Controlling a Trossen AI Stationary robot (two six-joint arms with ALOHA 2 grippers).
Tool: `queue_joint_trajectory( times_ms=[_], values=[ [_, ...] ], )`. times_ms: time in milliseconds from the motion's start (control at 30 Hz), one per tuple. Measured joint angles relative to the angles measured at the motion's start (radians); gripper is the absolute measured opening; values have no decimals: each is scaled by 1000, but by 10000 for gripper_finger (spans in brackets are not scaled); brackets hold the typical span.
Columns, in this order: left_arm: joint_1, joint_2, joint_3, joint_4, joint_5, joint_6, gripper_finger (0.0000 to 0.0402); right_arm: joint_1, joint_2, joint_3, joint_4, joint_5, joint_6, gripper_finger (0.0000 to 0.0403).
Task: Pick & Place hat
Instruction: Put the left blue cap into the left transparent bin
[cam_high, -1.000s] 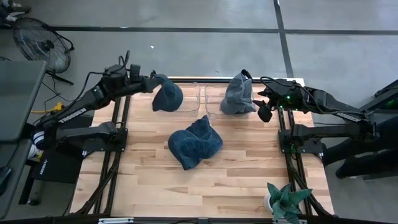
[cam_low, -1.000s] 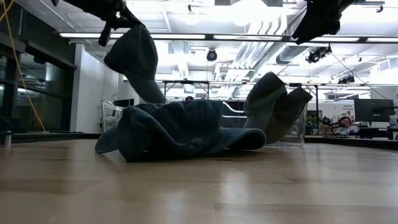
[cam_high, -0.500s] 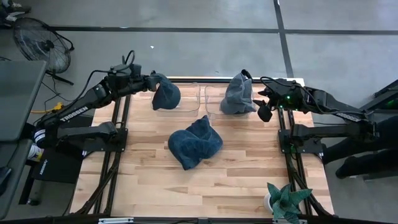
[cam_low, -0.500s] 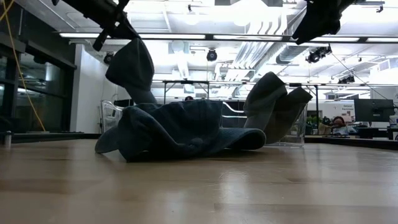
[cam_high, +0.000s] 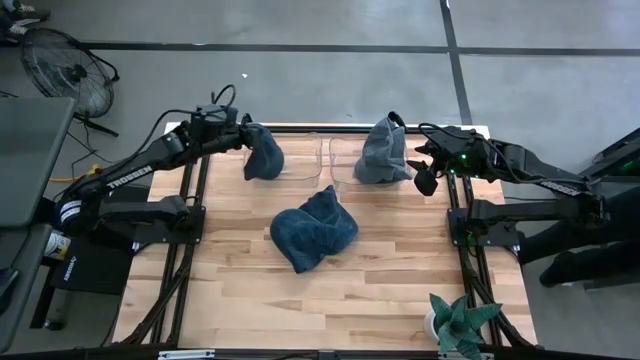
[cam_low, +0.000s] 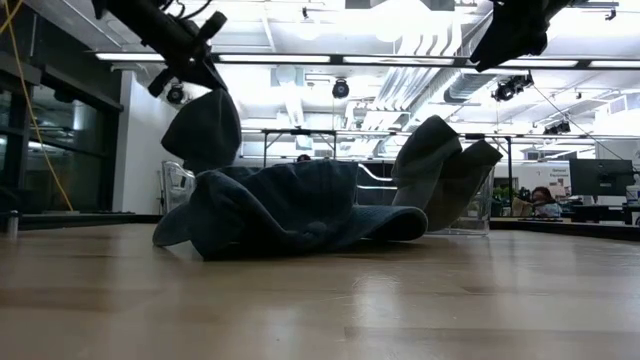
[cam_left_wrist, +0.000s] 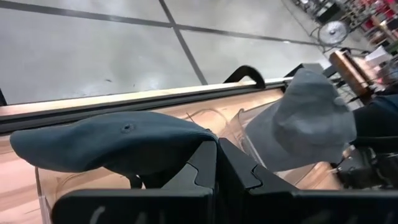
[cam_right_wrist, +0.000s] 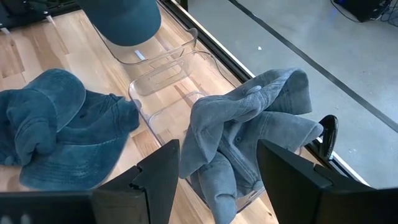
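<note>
A dark blue-grey cap (cam_high: 263, 152) hangs from my left gripper (cam_high: 241, 140) above the left clear bin (cam_high: 300, 165); in the low view the cap (cam_low: 203, 130) dangles under the shut gripper (cam_low: 190, 60). A light grey hat (cam_high: 383, 152) lies in the right clear bin (cam_high: 345, 170), sticking up over its rim. A blue hat (cam_high: 313, 228) lies crumpled on the table's middle. My right gripper (cam_high: 424, 167) stands open just right of the grey hat (cam_right_wrist: 249, 137), touching nothing. My left gripper pinches the cap between its two fingers by the edge of its crown (cam_left_wrist: 202, 138). The fingers (cam_left_wrist: 205, 165) slant down from the table's left side. The cap hangs slack below them, lifted clear of the table, its lower part at the left bin.
The two clear bins sit side by side at the table's far edge. A small potted plant (cam_high: 455, 325) stands at the near right corner. Bare wood (cam_high: 250, 300) lies near the table's front. A fan (cam_high: 60, 65) stands on the floor beyond the left arm.
My left gripper has tipped and come down a little over the left bin, still shut on the cap. The cap has dropped lower with it and bunched shorter. The right arm, the grey hat and the blue hat have stayed where they were.
</note>
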Motion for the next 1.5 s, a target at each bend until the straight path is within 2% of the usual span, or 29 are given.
queue_joint_trajectory(
  times_ms=[233, 467, 600, 900, 1267, 1400, 1500],
  values=[
    [0, 58, 0, 0, 3, 33, 0, 0, 0, 0, 0, 7, 2, 209],
    [0, 107, 0, 84, -21, 70, 0, 0, 0, 0, 0, 7, 4, 209],
    [0, 107, 0, 60, -48, 73, 0, 0, 0, 0, -1, 7, 7, 209],
    [-1, 106, 0, -38, -45, 85, 0, 0, 0, -1, -3, 7, 7, 209],
    [-1, 106, -1, -84, -48, 93, 0, 0, 0, -2, -3, 15, 7, 209],
    [-1, 106, -1, -86, -48, 93, 16, 0, 0, -2, -3, 15, 7, 209],
    [-1, 106, -1, -85, -47, 93, 47, 0, 0, -2, -3, 15, 7, 209]
  ],
)
